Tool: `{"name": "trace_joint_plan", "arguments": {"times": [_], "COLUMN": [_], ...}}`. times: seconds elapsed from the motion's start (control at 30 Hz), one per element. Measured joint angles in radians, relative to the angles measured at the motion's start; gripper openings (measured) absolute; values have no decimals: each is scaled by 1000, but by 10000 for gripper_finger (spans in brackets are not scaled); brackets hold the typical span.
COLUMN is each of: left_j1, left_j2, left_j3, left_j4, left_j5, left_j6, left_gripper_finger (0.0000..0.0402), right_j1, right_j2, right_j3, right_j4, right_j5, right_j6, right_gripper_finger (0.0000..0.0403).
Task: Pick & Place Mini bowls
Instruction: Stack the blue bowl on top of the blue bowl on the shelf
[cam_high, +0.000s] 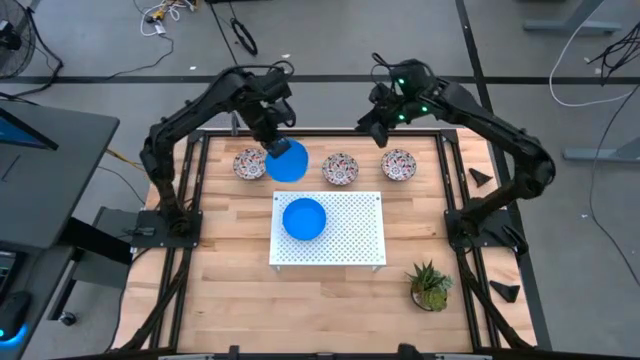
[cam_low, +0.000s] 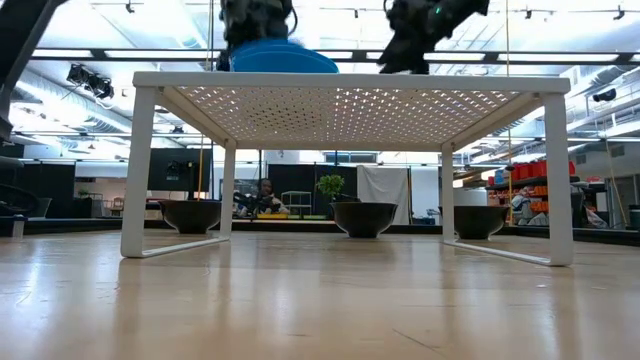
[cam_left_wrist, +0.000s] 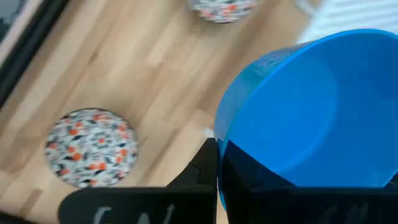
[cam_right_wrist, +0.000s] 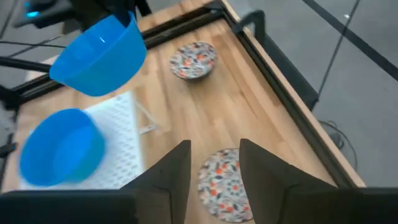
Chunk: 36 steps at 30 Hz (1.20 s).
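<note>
My left gripper (cam_high: 273, 147) (cam_left_wrist: 219, 177) is over the table's far side, shut on a plain blue mini bowl (cam_high: 289, 163) (cam_left_wrist: 311, 106) (cam_right_wrist: 99, 55) that hangs in the air. A second blue bowl (cam_high: 304, 219) (cam_right_wrist: 59, 146) stands on its base on the white perforated board (cam_high: 350, 235). Three floral bowls (cam_high: 249, 164) (cam_high: 340, 169) (cam_high: 398, 164) sit in a row on the wood beyond the board. My right gripper (cam_high: 380, 125) (cam_right_wrist: 214, 171) is open, high up, nearest the middle floral bowl and apart from it. My left gripper holds the blue bowl by its rim and wall (cam_left_wrist: 227, 134), one finger outside (cam_left_wrist: 204, 163) and the other inside the bowl. It comes from above. The bowl is lifted clear of the table, tilted, and hangs below the fingers.
The board is a low rack on legs (cam_low: 135, 170) with room beneath. A small potted plant (cam_high: 430, 285) stands near the table's right near corner. Black frame rails (cam_high: 195, 190) run along the table's sides. Bare wood lies in front of the board.
</note>
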<state>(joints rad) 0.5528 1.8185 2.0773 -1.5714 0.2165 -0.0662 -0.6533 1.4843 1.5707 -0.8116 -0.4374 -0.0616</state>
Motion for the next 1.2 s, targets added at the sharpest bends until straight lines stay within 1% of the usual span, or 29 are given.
{"name": "trace_joint_plan", "arguments": {"times": [0.1,0.23,0.33,0.4,0.53,0.6,0.7,0.77,0.83,0.93,1.2], "left_j1": [-32,-84,-125,-159,-228,-257,-287,-300,-311,-323,-345], "left_j2": [-42,-74,-97,-100,-102,-101,-100,-100,-100,-96,-64], "left_j3": [0,0,0,1,0,0,0,0,0,0,-4], "left_j4": [0,0,0,0,0,0,0,0,0,0,0], "left_j5": [45,70,118,131,134,133,99,73,61,44,41], "left_j6": [-5,-37,-79,-112,-181,-220,-279,-325,-370,-437,-603], "left_gripper_finger": [4,4,4,4,4,4,4,4,4,4,4], "right_j1": [34,73,100,114,129,135,145,153,163,172,177], "right_j2": [-51,-108,-145,-162,-177,-176,-176,-176,-176,-176,-176], "right_j3": [0,0,0,0,0,0,0,0,0,0,0], "right_j4": [-21,-21,-21,-21,-18,-19,-35,-39,-39,-39,-39], "right_j5": [0,0,-1,-1,-3,-2,-42,-83,-100,-103,-102], "right_j6": [34,60,62,93,158,159,159,159,160,159,148], "right_gripper_finger": [139,139,139,139,139,139,139,139,139,139,139]}}
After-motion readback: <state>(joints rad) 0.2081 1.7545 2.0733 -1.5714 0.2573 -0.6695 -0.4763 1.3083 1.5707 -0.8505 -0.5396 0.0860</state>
